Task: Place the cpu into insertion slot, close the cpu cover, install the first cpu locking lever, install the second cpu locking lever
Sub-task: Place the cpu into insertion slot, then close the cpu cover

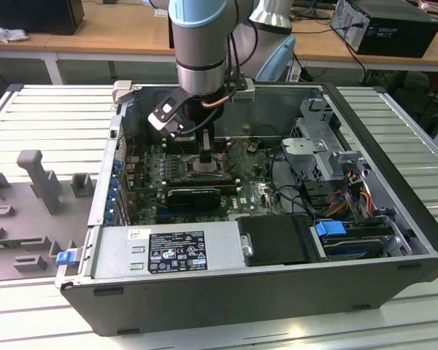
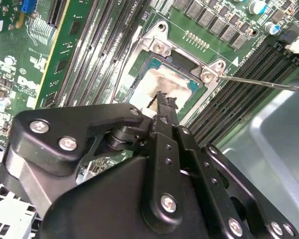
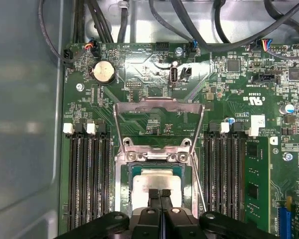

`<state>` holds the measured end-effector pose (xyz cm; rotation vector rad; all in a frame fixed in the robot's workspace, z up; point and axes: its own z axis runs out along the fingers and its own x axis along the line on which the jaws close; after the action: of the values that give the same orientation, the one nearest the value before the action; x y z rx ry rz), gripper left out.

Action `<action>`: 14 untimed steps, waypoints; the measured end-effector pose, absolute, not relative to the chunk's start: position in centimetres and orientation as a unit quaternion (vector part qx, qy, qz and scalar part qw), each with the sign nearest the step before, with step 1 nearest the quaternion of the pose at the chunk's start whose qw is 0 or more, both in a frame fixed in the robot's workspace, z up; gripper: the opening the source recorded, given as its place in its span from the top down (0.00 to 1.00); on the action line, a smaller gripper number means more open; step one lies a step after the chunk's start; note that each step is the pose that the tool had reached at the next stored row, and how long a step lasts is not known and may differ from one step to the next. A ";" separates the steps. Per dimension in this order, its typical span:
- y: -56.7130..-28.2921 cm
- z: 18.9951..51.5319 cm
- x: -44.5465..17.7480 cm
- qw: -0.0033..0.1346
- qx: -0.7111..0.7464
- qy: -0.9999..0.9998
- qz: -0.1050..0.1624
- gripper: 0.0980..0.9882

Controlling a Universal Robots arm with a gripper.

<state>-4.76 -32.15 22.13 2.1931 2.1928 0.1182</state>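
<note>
The small, flat, square cpu with its pale beige-grey face lies level inside the insertion slot, a square dark socket with a silvery metal rim. It is set into a green circuit board. In the second wrist view the cpu fills the socket's opening.

My tool stands directly over the chip's face with its two black fingers pressed together and nothing between them. I cannot tell whether the tips touch the chip.

The cpu cover, a thin silvery metal frame with a large cut-out, is swung up and away from the socket, so the chip lies bare. A thin silvery wire lever juts out sideways from one socket corner.

Long black memory slots run close along both sides of the socket, leaving only narrow strips of board between. A round silver coin battery sits beyond the raised cover, and black cables loop over the board's far edge.

In the exterior view my grey-and-blue arm comes down steeply into the open dark grey computer case, with the tool low over the board. A silvery drive cage crowds the exterior view's right. The case lies on a ribbed pale-grey worktop, with wooden desks behind.
</note>
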 end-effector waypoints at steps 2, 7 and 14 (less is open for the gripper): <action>-32.2 22.6 -4.8 0.019 0.707 0.706 0.038 0.99; -32.3 23.2 -4.6 0.019 0.707 0.706 0.038 0.99; -32.3 23.3 -4.5 0.018 0.707 0.706 0.038 0.99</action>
<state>-4.48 -32.32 23.28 2.1950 2.1933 0.1184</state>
